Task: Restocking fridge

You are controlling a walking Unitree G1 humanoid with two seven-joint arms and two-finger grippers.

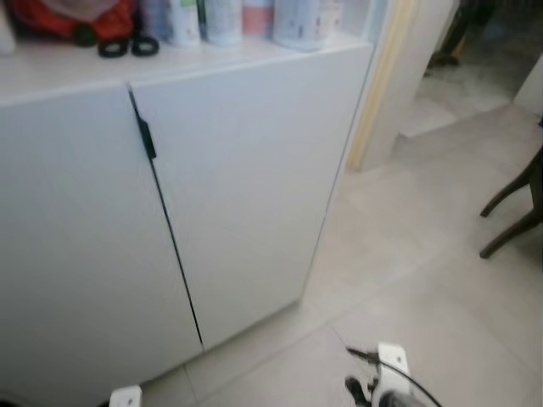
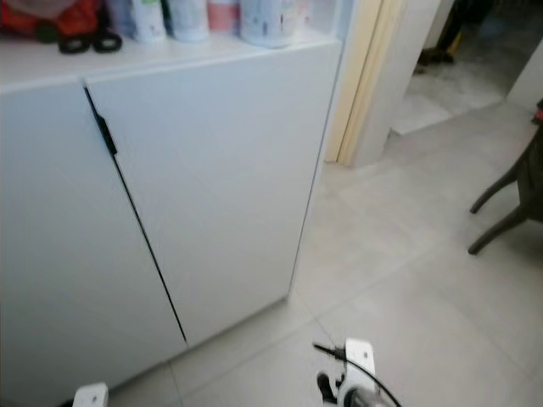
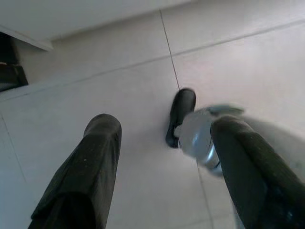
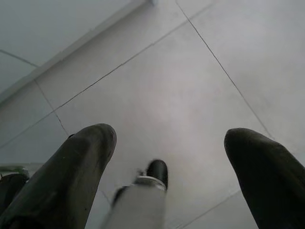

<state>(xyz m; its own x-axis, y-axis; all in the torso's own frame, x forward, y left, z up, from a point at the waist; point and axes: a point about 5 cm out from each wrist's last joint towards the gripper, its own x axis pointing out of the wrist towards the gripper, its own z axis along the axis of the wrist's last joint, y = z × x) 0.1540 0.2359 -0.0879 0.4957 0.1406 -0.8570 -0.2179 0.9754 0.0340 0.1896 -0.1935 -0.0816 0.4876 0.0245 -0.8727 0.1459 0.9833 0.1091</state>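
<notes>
A white cabinet (image 1: pixel 229 195) is occupying the left and centre of the head views, its two doors closed, a dark seam running between them from about 11 o'clock down to 6 o'clock, with a small black handle (image 1: pixel 146 137) near the top of that seam. No fridge can be identified with certainty; whether these doors are fronting one cannot be told.

On the cabinet top, at 11 to 12 o'clock, a red object (image 1: pixel 72 15) is sitting beside two black rings (image 1: pixel 127 46), then a row of pale bottles (image 1: pixel 222 19), blurred.

Moving right, a cream door frame (image 1: pixel 377 93) is standing at 1 o'clock, with pale floor tiles (image 1: pixel 424 254) spreading below. Dark chair legs (image 1: pixel 513 212) are showing at 3 o'clock.

The left gripper (image 3: pixel 162 157) is hanging over the tiles, fingers (image 3: pixel 90 162) spread wide and holding nothing; a black foot and silver limb (image 3: pixel 190 129) are lying between them in view. The right gripper (image 4: pixel 169 167) is likewise hanging above the floor, fingers (image 4: pixel 81 162) wide apart and empty. At 6 o'clock in the head views, a white and black piece of the right arm (image 1: pixel 382 377) is showing.
</notes>
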